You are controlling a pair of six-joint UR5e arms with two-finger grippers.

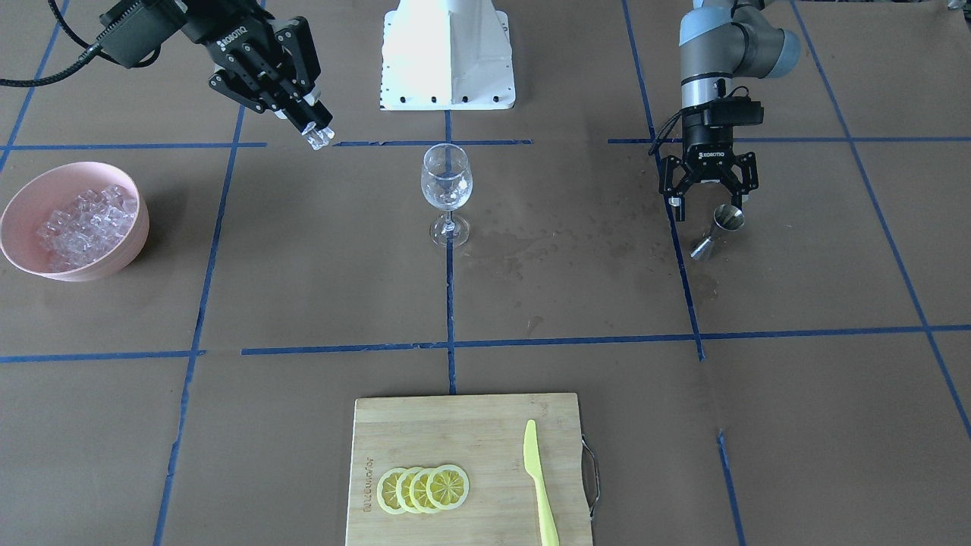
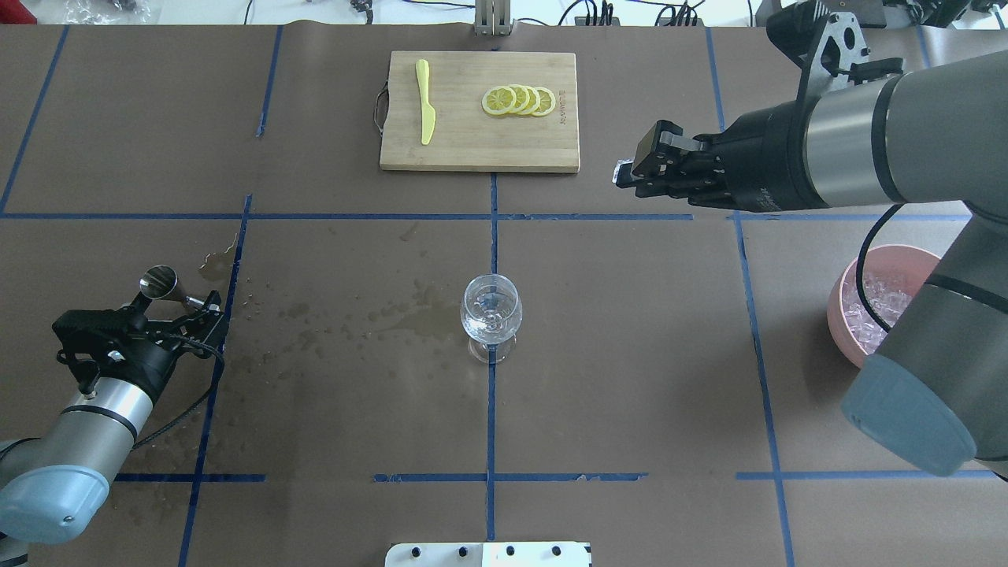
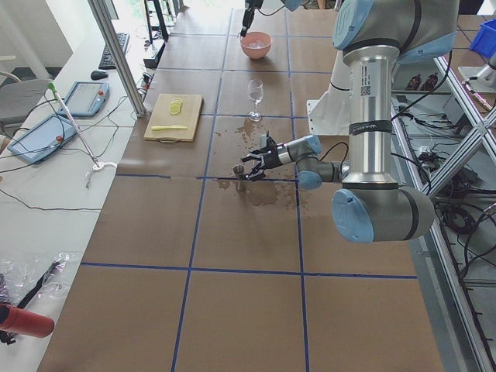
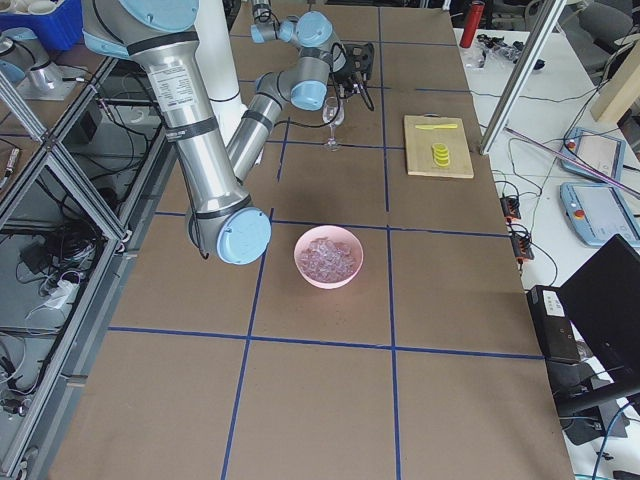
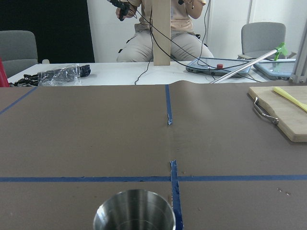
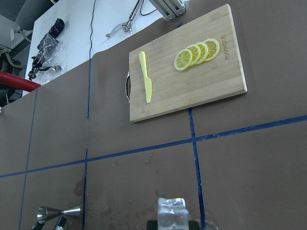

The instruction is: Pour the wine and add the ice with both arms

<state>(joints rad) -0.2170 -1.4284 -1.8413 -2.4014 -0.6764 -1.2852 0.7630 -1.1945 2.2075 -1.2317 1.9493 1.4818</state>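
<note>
right gripper (image 1: pixel 312 127) clamps ice cube (image 1: pixel 319 138) | glass (image 1: pixel 446 176) upright, likely holding wine (image 1: pixel 446 197)

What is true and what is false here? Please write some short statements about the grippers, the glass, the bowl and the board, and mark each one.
1. The right gripper holds an ice cube. True.
2. The wine glass lies on its side. False: it stands upright on the table.
3. The lemon slices and the knife are both on the cutting board. True.
4. The left gripper is shut on the metal measuring cup. False: its fingers are spread open and do not grip the cup.
5. The pink bowl is empty. False: it holds a heap of ice cubes.
</note>
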